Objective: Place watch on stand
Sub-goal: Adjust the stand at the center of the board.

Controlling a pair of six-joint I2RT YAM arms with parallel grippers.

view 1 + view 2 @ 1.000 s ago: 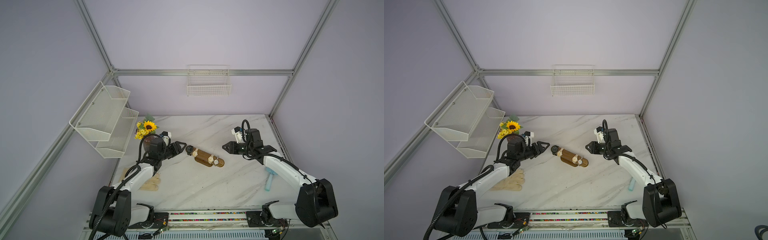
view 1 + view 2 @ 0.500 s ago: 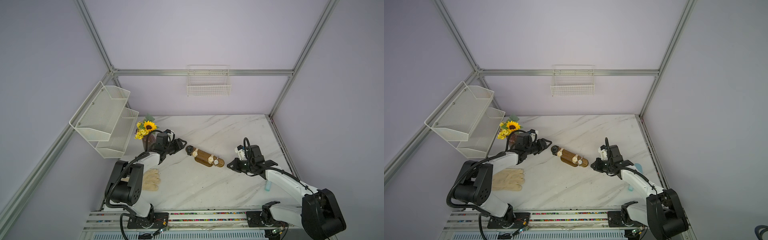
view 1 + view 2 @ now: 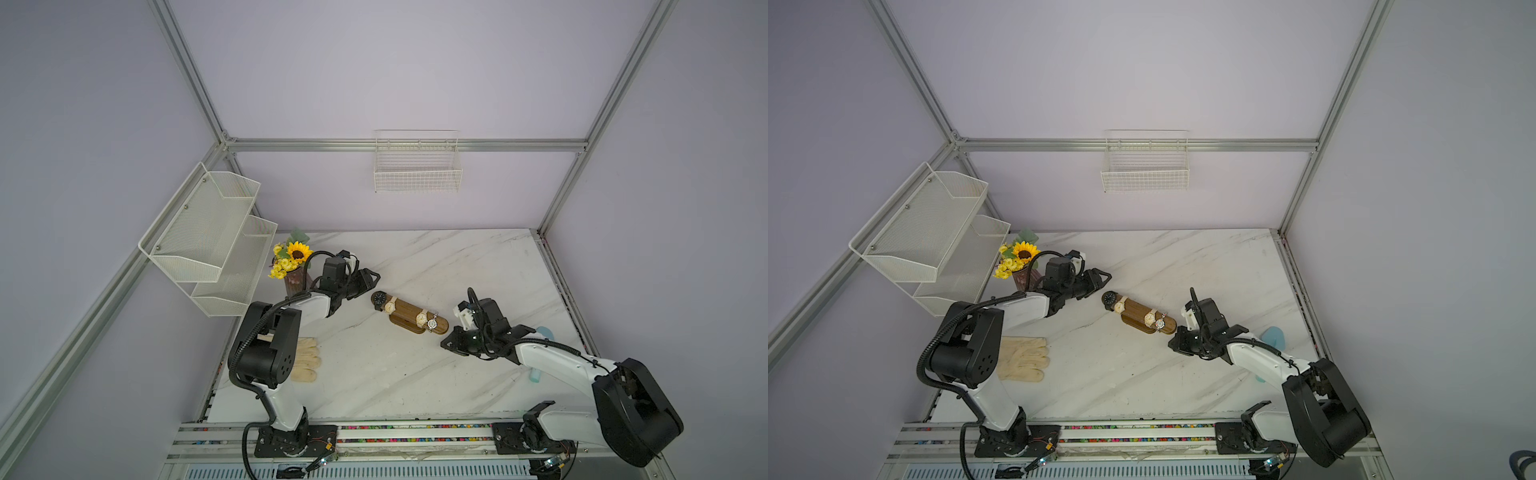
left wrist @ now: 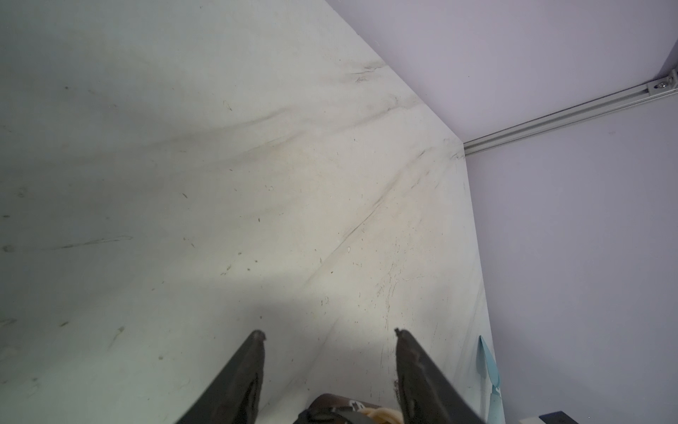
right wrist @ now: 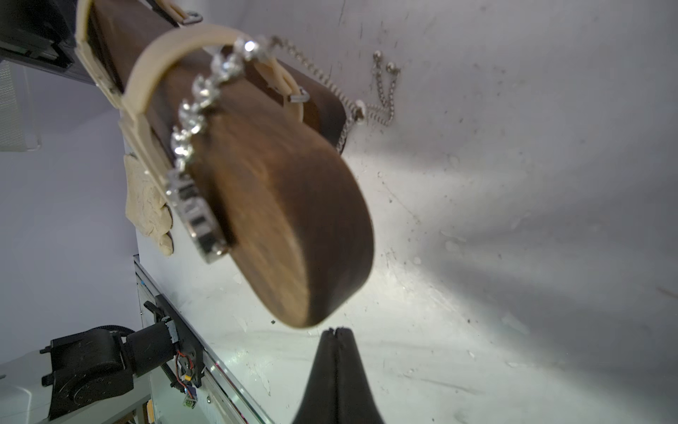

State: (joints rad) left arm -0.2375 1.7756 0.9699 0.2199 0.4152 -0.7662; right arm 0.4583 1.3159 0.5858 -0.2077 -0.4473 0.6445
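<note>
The wooden stand (image 3: pixel 409 312) (image 3: pixel 1136 309) lies mid-table with several watches strapped round its bar: a black watch (image 3: pixel 379 298) at the left end, beige-strapped ones, and a silver jewelled watch (image 3: pixel 432 323) (image 5: pixel 194 205) near the right end. My right gripper (image 3: pixel 444 344) (image 5: pixel 335 329) is shut and empty, just in front of the stand's (image 5: pixel 286 205) right end. My left gripper (image 3: pixel 372 282) (image 4: pixel 328 334) is open and empty, a short way back-left of the black watch. The stand's left end (image 4: pixel 326 400) shows between its fingers.
A sunflower vase (image 3: pixel 293 266) stands right behind the left arm. A beige glove (image 3: pixel 305 363) lies front left, and a light blue tool (image 3: pixel 542 332) lies by the right edge. White mesh shelves (image 3: pixel 208 237) hang on the left wall and a wire basket (image 3: pixel 417 166) on the back wall.
The right gripper has shut and drawn forward from behind the stand's right end to just in front of it. The left arm has folded back, its gripper staying near the stand's left end.
</note>
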